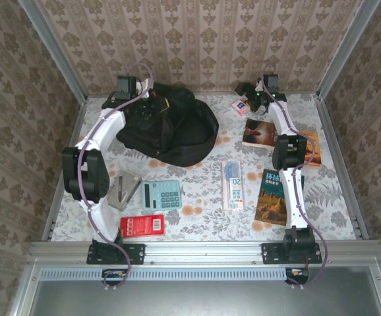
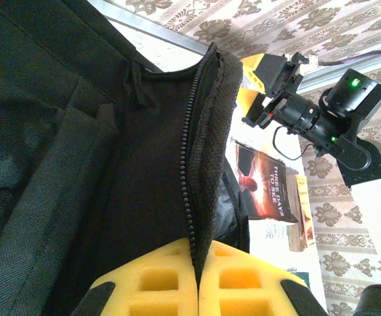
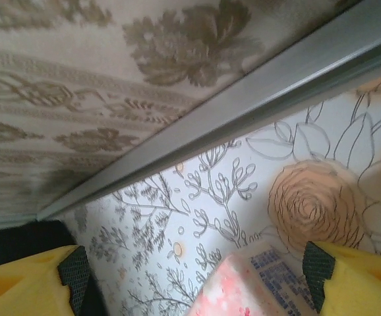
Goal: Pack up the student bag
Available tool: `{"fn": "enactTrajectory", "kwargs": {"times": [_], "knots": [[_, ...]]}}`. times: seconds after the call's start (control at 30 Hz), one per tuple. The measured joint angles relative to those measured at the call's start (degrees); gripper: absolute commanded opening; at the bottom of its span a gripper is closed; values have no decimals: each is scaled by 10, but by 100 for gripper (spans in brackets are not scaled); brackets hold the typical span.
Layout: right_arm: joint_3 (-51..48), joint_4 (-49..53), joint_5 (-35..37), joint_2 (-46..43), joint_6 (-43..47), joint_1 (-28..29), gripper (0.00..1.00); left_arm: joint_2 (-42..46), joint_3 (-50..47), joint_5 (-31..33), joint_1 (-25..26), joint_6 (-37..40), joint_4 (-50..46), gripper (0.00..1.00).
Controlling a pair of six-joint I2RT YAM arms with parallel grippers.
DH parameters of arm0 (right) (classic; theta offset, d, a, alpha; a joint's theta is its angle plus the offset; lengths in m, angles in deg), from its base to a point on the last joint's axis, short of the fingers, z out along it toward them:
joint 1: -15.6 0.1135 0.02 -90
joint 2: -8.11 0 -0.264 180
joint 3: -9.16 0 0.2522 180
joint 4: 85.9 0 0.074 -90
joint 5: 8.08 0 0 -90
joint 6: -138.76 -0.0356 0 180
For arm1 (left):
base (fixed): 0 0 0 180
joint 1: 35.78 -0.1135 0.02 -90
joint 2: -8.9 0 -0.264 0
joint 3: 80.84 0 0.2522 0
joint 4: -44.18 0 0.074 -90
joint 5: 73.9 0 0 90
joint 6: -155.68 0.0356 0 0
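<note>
Bright even light, soft close-up blur

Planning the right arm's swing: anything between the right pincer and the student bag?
Nothing visible. The right pincer is open over a small pink packet; from there to the student bag lies only tabletop. The left pincer is shut on the bag's zipper edge.

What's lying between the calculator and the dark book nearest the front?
A long blue-and-white packet lies between the calculator and that book, seen from the top camera.
</note>
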Motion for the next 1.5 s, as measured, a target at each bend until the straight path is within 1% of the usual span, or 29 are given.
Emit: {"fn": "enactTrajectory", "kwargs": {"times": [0.1,0.17,0.43,0.57,0.77,0.93,1.0,1.07,1.17,1.37,1.43,1.5], "knots": [[-22,9,6,-15,25,6,85,0,0,0,-5,0,0,0],[-33,30,22,-27,44,13,84,0,0,0,-7,0,0,0],[-39,122,136,-48,123,61,77,0,0,-2,-10,-2,0,0],[-39,140,191,-51,155,76,76,0,0,-3,-10,-4,0,0],[-39,169,248,-56,192,93,74,0,0,-5,-10,-9,0,0],[-39,195,290,-58,212,106,68,0,0,-10,-11,-16,1,0],[-39,201,306,-59,220,111,63,0,0,-14,-12,-20,3,0],[-39,212,326,-59,224,116,55,0,0,-17,-14,-25,5,0],[-39,226,340,-62,224,120,47,0,0,-19,-17,-28,8,0],[-46,263,347,-76,222,127,47,0,0,-19,-17,-30,9,0],[-75,267,344,-94,220,129,47,0,0,-19,-17,-30,9,0],[-133,265,340,-130,216,130,47,0,0,-19,-17,-30,9,0]]}}
